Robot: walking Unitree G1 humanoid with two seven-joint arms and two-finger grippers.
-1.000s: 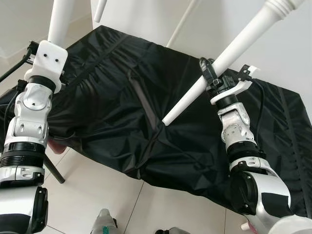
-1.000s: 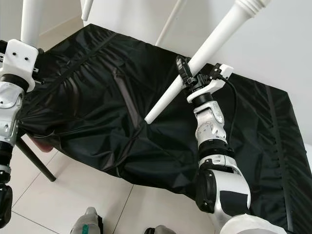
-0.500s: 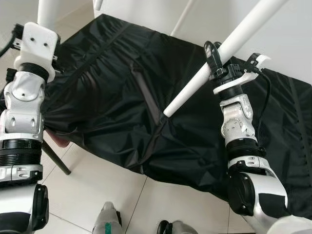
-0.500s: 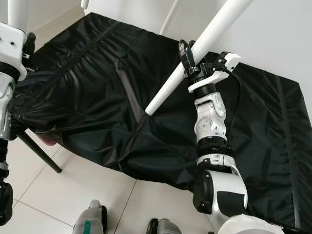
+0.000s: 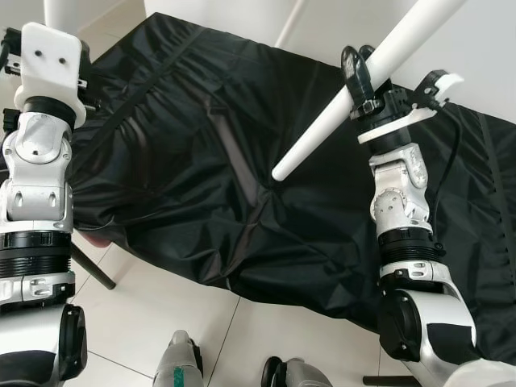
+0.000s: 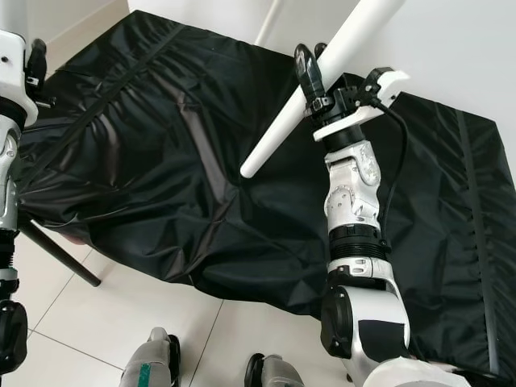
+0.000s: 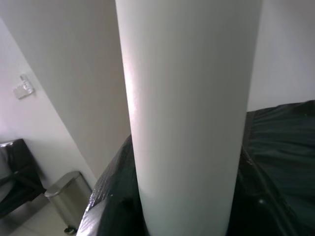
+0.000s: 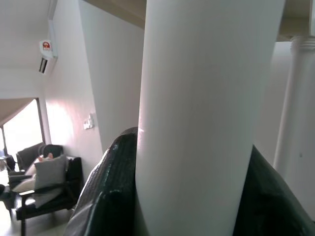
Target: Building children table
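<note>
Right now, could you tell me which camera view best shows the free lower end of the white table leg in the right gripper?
The left eye view: the white table leg runs from the right gripper to its free end above the black cloth. The right eye view matches; the right wrist view shows just the shaft close up.

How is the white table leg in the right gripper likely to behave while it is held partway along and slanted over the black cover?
The white table leg looks rigid: it runs straight, with no sag. It is round and smooth, so it may slip or twist in the right gripper. Gripped partway along, its long ends could lever against the hold.
</note>
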